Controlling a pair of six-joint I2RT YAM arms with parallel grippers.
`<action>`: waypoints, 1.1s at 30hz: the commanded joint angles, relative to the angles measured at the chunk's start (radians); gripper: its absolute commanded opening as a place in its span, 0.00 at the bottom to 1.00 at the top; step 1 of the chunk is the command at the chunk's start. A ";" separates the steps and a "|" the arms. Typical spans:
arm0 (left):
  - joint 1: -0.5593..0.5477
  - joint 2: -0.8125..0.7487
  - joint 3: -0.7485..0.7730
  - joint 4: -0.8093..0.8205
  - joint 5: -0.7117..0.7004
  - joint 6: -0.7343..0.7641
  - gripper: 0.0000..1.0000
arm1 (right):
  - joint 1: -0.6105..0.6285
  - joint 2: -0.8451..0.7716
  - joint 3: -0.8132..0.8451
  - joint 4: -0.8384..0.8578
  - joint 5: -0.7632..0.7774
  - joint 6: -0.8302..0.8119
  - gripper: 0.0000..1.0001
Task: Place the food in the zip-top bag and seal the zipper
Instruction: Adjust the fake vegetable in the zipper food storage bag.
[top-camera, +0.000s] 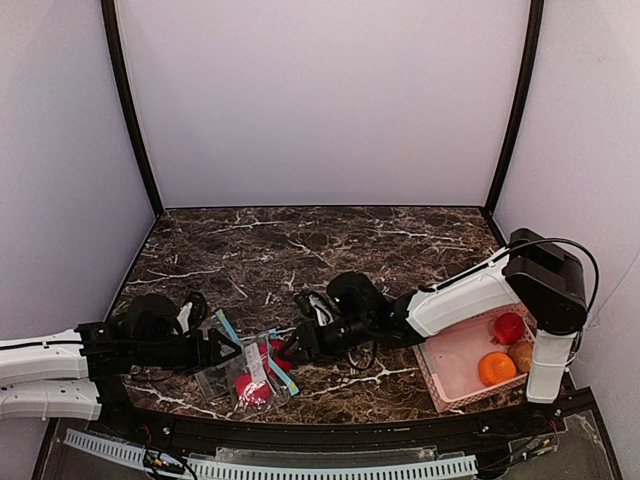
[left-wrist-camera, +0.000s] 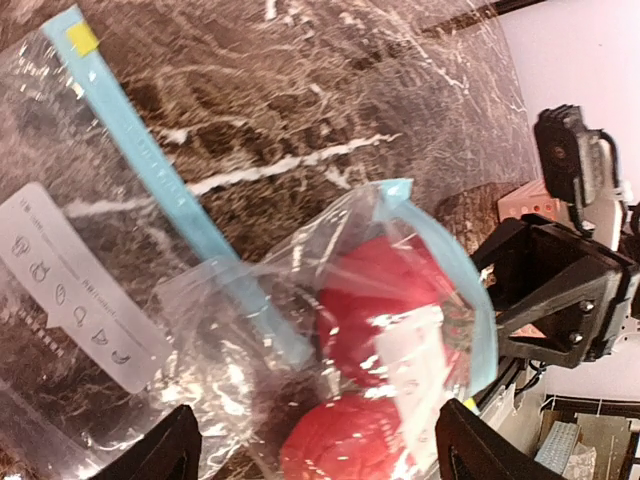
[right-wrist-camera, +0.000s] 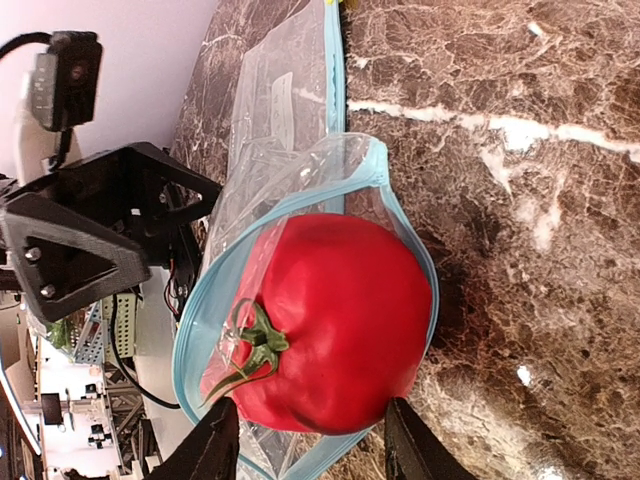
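1. Left gripper (left-wrist-camera: 318, 428): the fingers stand wide apart, clamped on nothing. The clear plastic zip-top bag (left-wrist-camera: 110, 300) lies slack straight ahead of it and reaches in between the fingertips.
2. Right gripper (right-wrist-camera: 310, 412): the fingers flank the near end of a glossy red round toy tomato (right-wrist-camera: 330, 310). We cannot tell whether they press on it or stand just clear.
3. The tomato sits directly ahead of the right fingertips, in the bag's mouth. The light-blue zipper strip (right-wrist-camera: 405, 225) loops around it. We judge it partly in, not yet seated.
4. A second red fruit (left-wrist-camera: 345, 450) lies inside the bag, close in front of the left gripper and beyond the tomato as seen from the right one.
5. Key relation: the mouth opens toward the right gripper, and the bag lies between the two grippers, which face each other across it. The right arm is nearer the tomato, and a push along its own forward line should carry it deeper.
6. Behind the right gripper, back by its arm, a pink plastic tray (top-camera: 440, 385) holds a red fruit (top-camera: 508, 327) and an orange fruit (top-camera: 496, 368). We judge that loading is unfinished and the zipper is unsealed.
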 joint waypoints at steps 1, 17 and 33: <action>0.023 -0.032 -0.080 0.042 0.034 -0.086 0.81 | 0.011 0.023 0.030 0.009 -0.011 -0.012 0.47; 0.028 0.080 -0.129 0.269 0.107 -0.082 0.76 | 0.029 0.076 0.108 -0.012 -0.055 -0.054 0.44; 0.028 0.168 -0.122 0.372 0.155 -0.083 0.75 | 0.038 0.132 0.187 0.037 -0.133 -0.105 0.44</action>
